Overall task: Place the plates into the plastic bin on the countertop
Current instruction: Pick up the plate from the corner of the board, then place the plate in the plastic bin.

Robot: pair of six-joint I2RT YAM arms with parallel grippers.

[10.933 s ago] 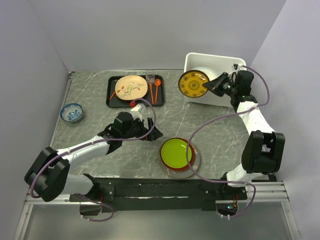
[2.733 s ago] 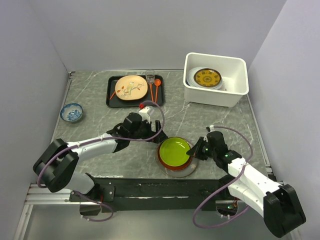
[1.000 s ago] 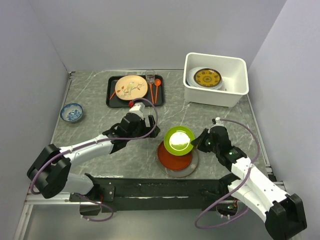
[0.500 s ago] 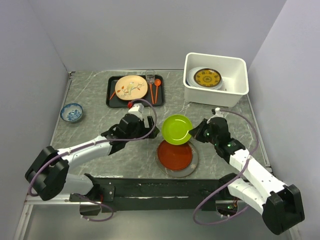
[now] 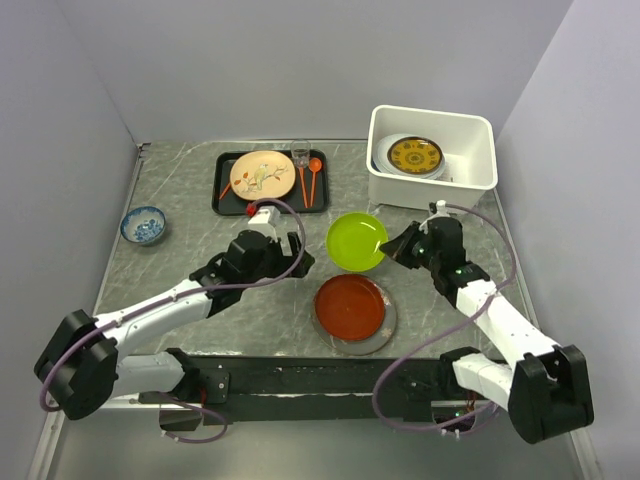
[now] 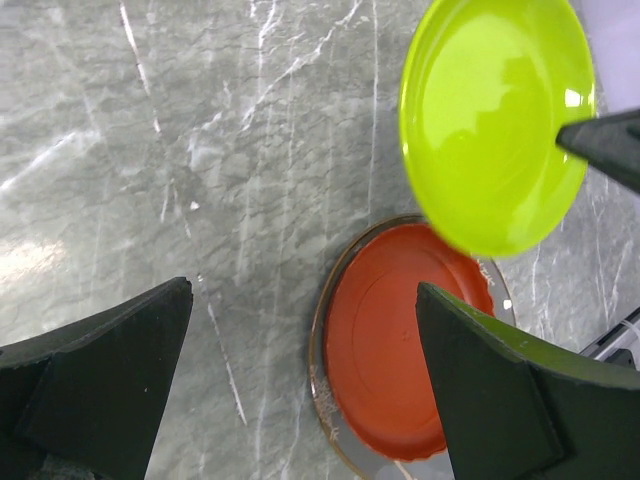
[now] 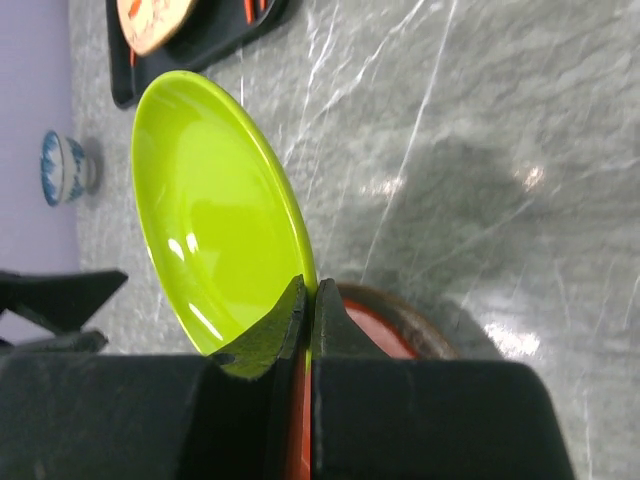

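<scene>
Right end effector (image 5: 388,247), clamped on the lime green plate (image 5: 356,241), is now lifting it off the red-brown plate (image 5: 350,308) toward the plastic bin (image 5: 432,196), nearing its front wall, left end effector (image 5: 296,255) idling, jaws apart.

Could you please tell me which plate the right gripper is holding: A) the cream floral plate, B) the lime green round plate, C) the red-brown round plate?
B: the right gripper is shut on the rim of the lime green round plate; the red-brown round plate lies untouched.
</scene>
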